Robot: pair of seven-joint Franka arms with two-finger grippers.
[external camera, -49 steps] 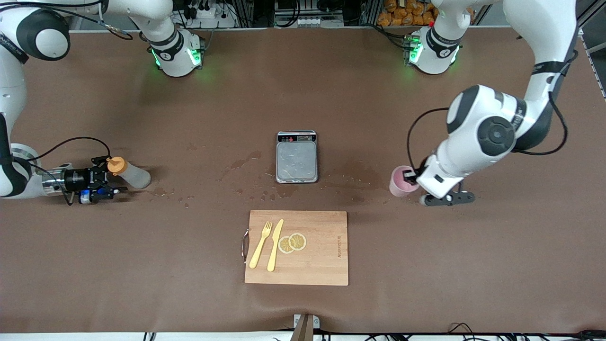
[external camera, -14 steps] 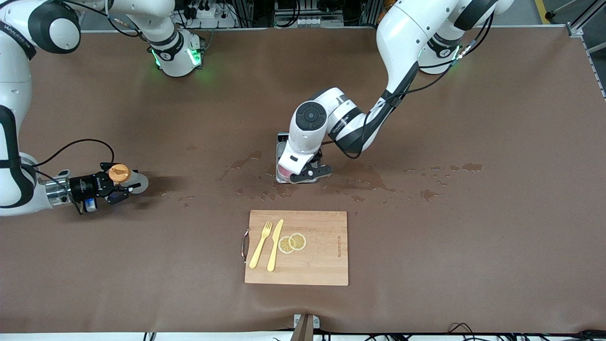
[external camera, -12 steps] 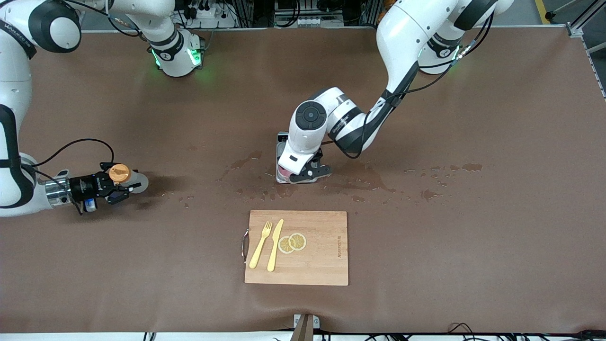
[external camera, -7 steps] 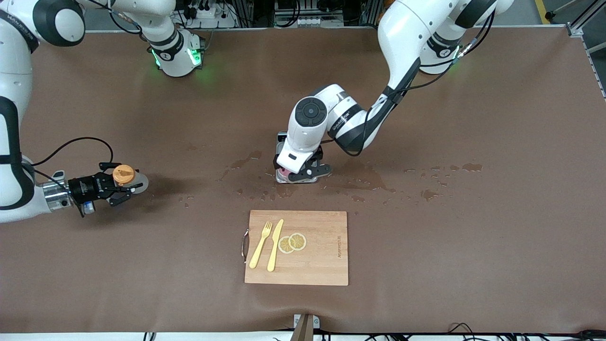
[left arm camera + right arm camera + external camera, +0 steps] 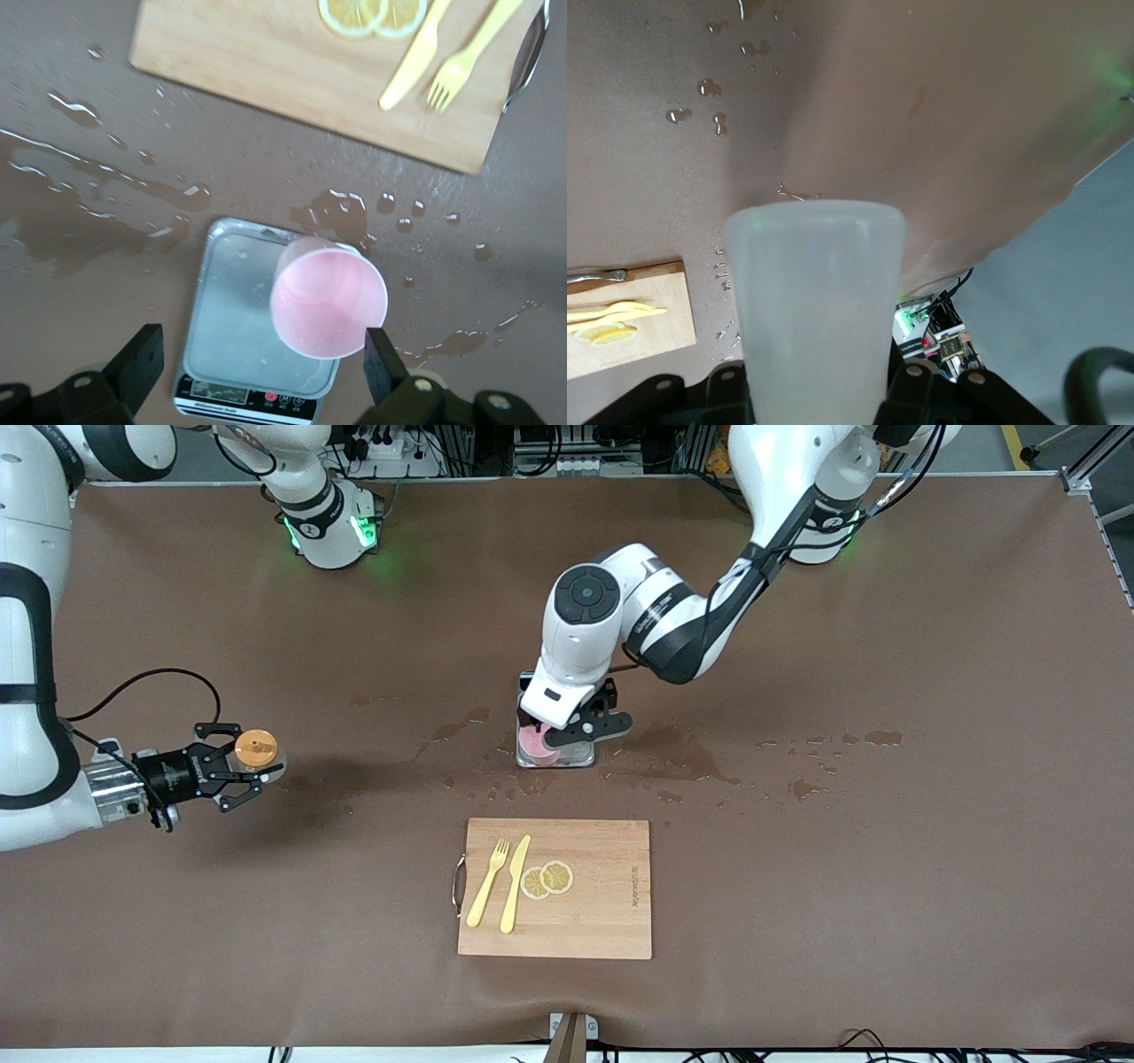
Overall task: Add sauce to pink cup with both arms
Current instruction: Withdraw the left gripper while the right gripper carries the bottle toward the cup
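Your left tool (image 5: pixel 580 722) is hanging over the scale (image 5: pixel 576 755) with its fingers spread, gripping nothing. The pale pink cup (image 5: pixel 329 297) is sitting upright on that scale, round rim up. Your right tool (image 5: pixel 232 766) is clamping the whitish sauce bottle (image 5: pixel 813 301) with the orange cap (image 5: pixel 256 747), above the bench (image 5: pixel 797 886) at the right arm's end.

The left gripper (image 5: pixel 580 724) covers part of the scale (image 5: pixel 576 756). The sauce bottle (image 5: pixel 812 310) runs off the right wrist view's edge, nozzle unseen.
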